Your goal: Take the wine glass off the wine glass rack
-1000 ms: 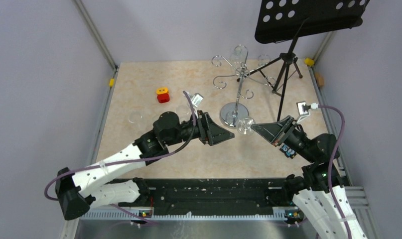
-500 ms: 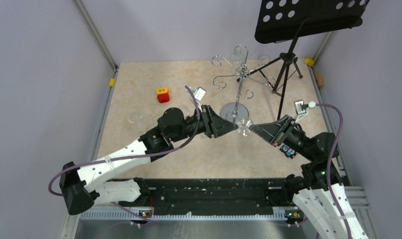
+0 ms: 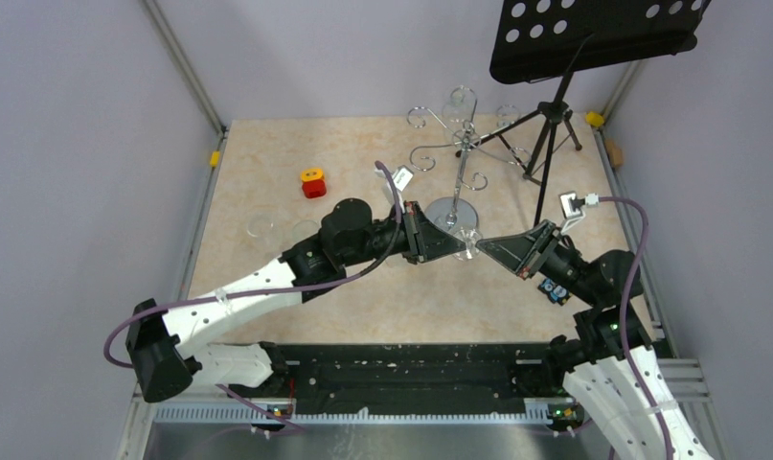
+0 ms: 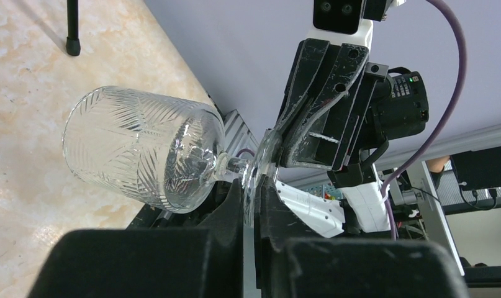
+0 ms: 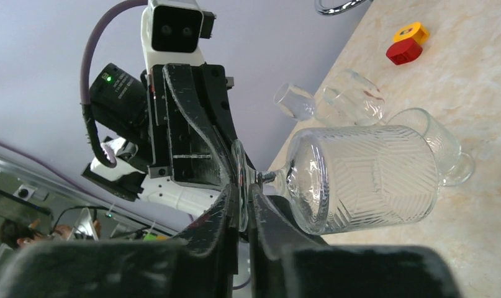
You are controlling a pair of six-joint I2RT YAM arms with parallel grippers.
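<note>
Surface: beige marbled table, closed in by pale lilac walls on three sides
Rack: chrome wire, upright at the far middle of the table, its round base flat on the top and curled arms spreading from the head of the thin pole
Glass: clear, cut with a leaf-like pattern, held upside down in the air above the table, stem about upright; it is off the rack, just on the near side of the rack's base
Left gripper: reaches in from the left; in its own wrist view the two fingers are closed on the rim of the glass's foot, which stands edge-on in the narrow slit between them
Right gripper: comes in from the right, almost tip to tip with the left one; its fingers pinch the opposite rim of the same foot
Between them: each wrist view shows the other gripper close behind the foot disc, the bowl jutting out to one side
Stand: black tripod with a perforated desk at the far right, its legs just beside the rack
Block: red with a yellow top, left of the rack, well apart from both grippers
Spare glasses: clear, standing on the table towards the left
</note>
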